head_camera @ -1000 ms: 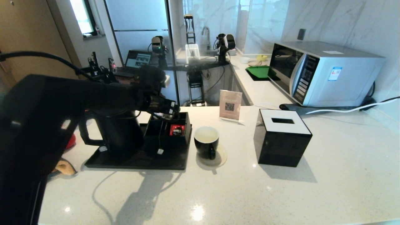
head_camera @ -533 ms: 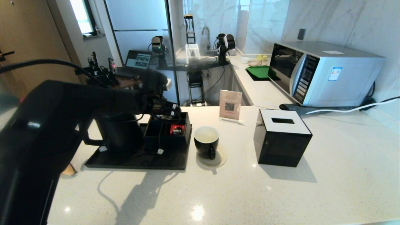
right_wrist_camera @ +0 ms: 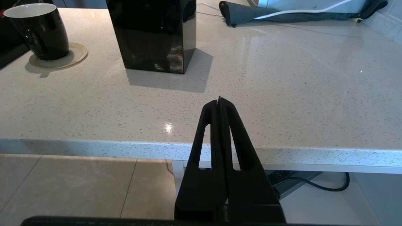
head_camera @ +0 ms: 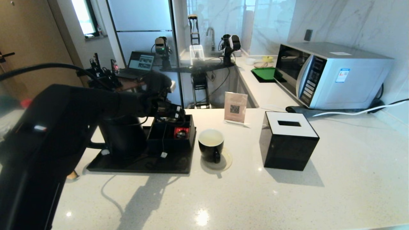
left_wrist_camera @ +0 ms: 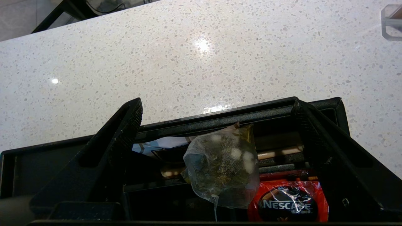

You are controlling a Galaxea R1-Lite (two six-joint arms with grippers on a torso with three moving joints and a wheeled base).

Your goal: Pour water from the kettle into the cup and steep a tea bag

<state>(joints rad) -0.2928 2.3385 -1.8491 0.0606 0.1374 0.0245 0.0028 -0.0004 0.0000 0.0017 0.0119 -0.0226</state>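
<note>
One tea bag [left_wrist_camera: 223, 172] lies in the black organizer box [head_camera: 174, 132] beside a red packet [left_wrist_camera: 287, 204].

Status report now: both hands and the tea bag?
Left hand open over the tea bag, not gripping. Tea bag in black organizer box. Right hand shut, parked off counter edge.

Kettle [head_camera: 123, 135] mostly hidden behind left arm; Nescafe packet [left_wrist_camera: 287, 204] cut off by edge.
</note>
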